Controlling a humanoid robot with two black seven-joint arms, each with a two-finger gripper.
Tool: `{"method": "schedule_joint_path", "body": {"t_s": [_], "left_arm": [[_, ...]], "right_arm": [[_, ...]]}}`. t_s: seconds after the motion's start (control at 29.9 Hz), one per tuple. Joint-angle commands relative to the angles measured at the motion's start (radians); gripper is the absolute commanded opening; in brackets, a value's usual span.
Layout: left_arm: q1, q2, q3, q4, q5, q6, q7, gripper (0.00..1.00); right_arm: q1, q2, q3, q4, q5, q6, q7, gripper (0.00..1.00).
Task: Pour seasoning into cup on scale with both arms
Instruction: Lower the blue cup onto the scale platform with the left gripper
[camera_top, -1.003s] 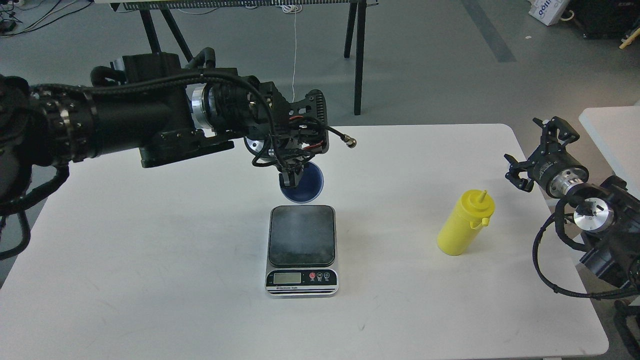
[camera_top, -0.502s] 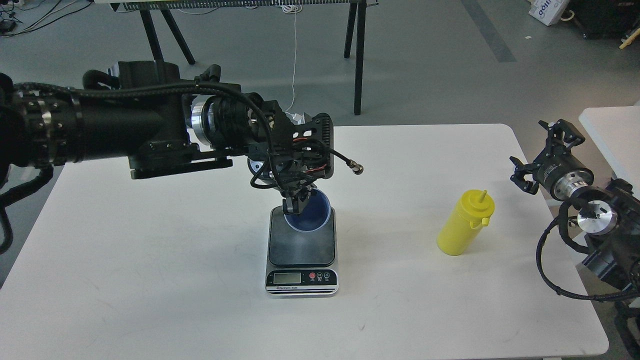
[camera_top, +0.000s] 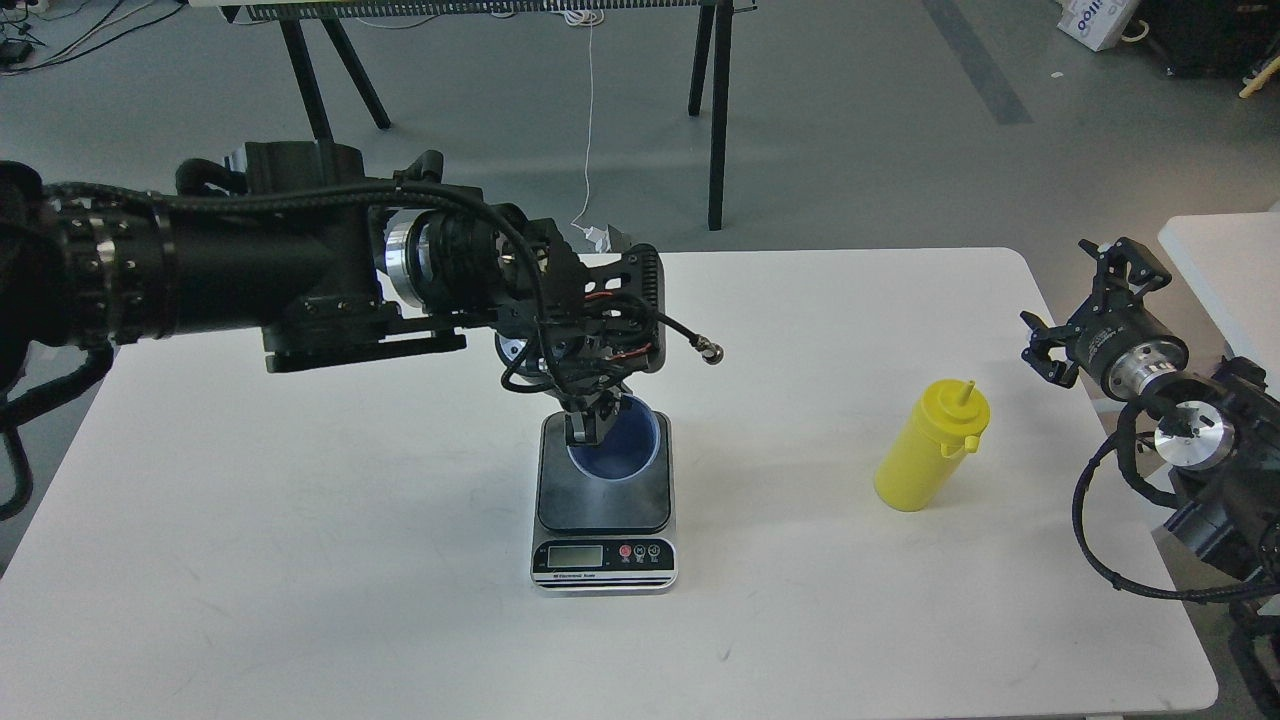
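Observation:
The light blue-grey cup (camera_top: 618, 448) stands over the back half of the dark plate of the scale (camera_top: 603, 500), its dark blue inside facing up. My left gripper (camera_top: 590, 418) reaches down from above and is shut on the cup's far-left rim. I cannot tell whether the cup rests on the plate. The yellow seasoning bottle (camera_top: 931, 445) stands upright on the white table (camera_top: 300, 560) to the right. My right gripper (camera_top: 1090, 305) is open and empty beyond the table's right edge, up and to the right of the bottle.
The scale's silver front strip with display and red button (camera_top: 625, 551) faces me. Black table legs (camera_top: 715, 110) stand on the floor behind. A second white table (camera_top: 1225, 260) lies at the far right, close to my right arm.
My left gripper has carried the cup toward me and down, from behind the scale to over its plate. My right gripper has shifted slightly to the right.

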Motion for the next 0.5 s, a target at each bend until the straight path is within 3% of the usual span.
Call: {"method": "schedule_joint_path", "body": {"t_s": [0.0, 0.47], "left_arm": [[0.0, 0.002, 0.001, 0.0, 0.0, 0.0, 0.0, 0.03], [0.016, 0.002, 0.028, 0.003, -0.063, 0.0, 0.0, 0.04]], "right_arm": [[0.0, 0.0, 0.0, -0.001, 0.0, 0.0, 0.0, 1.0], [-0.003, 0.0, 0.0, 0.001, 0.0, 0.0, 0.0, 1.0]]}}
